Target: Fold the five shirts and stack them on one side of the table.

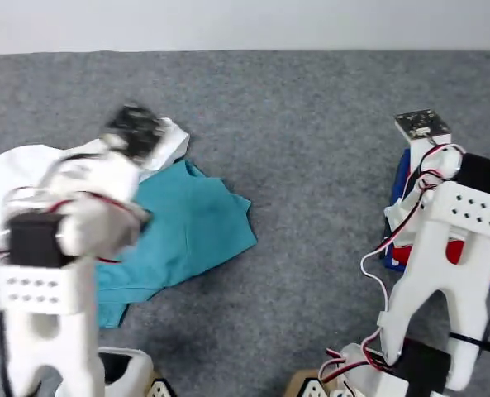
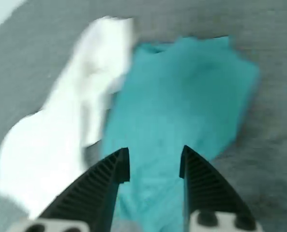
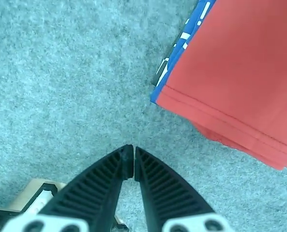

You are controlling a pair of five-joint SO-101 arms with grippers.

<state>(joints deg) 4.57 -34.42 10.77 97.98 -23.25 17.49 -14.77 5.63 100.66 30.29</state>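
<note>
My left pincer (image 2: pixel 153 162) is released, jaws apart, and hangs over the teal shirt (image 2: pixel 182 96); the white shirt (image 2: pixel 61 135) touches this one on its left; my right pincer (image 3: pixel 133 154) is clenched on nothing above the grey table (image 3: pixel 61 72); near it, to the right, the red shirt (image 3: pixel 245 72) lies on the blue shirt (image 3: pixel 182 38).

Two arms (image 1: pixel 59 240) (image 1: pixel 447 248); seemingly four shirts (white (image 1: pixel 13 178), teal (image 1: pixel 199 223), red (image 3: pixel 240 72), blue (image 3: pixel 190 26)).
</note>
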